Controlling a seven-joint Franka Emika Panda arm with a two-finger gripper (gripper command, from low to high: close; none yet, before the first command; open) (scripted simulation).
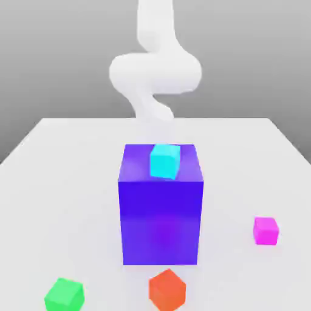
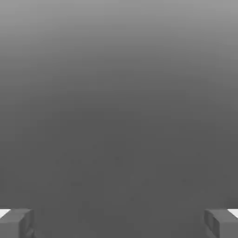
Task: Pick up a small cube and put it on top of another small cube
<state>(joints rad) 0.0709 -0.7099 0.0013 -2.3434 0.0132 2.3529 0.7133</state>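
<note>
A small cyan cube (image 1: 164, 161) rests on top of a large blue block (image 1: 160, 206) in the middle of the white table (image 1: 61, 158). Three more small cubes lie on the table: a green one (image 1: 64, 294) at the front on the exterior view's left, an orange one (image 1: 167, 290) just in front of the blue block, and a magenta one (image 1: 266, 231) on the exterior view's right. The white arm (image 1: 155, 73) rises behind the blue block. In the hand view my gripper (image 2: 119, 224) is open, its grey fingertips (image 2: 16, 223) far apart with nothing between them, against plain grey background.
The large blue block stands tall at the table's centre, between the arm and the front cubes. The table's far edge runs behind the arm, and bare white surface lies to both sides of the block.
</note>
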